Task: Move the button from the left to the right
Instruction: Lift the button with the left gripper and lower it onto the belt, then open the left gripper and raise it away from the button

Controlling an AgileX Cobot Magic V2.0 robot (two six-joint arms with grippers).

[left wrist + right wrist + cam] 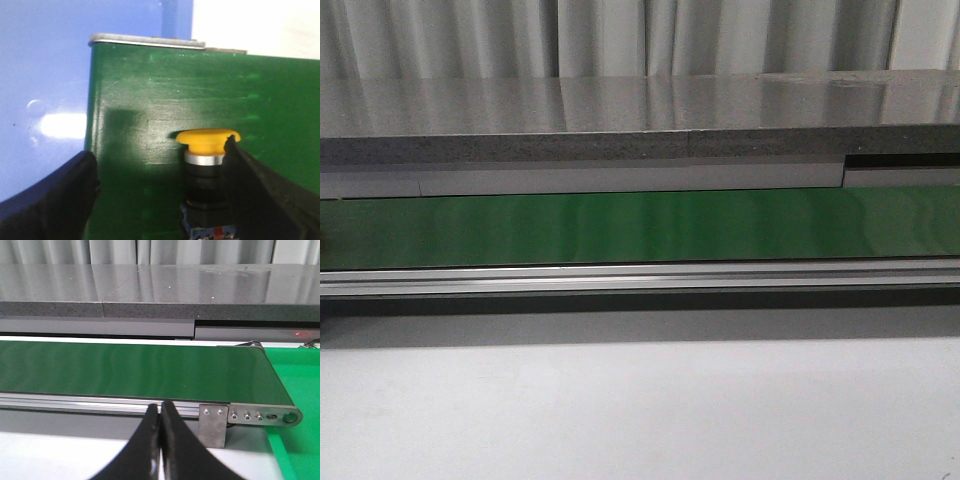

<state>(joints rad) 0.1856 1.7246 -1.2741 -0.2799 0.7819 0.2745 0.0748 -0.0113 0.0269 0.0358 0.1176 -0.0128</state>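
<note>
A: Why is the left tool (160, 175) spread so wide over the green belt (150, 100)?

B: I'd judge it's straddling the button (208, 150) for a pinch. The button lies on its side on the belt near its end, between the fingers (60, 195); one finger looks to touch the yellow cap, the other is well apart.

A: And the right tool (160, 440)?

B: Its fingers are pressed together, holding nothing, hanging before the belt's other end, likely waiting. The front view shows no button.
</note>
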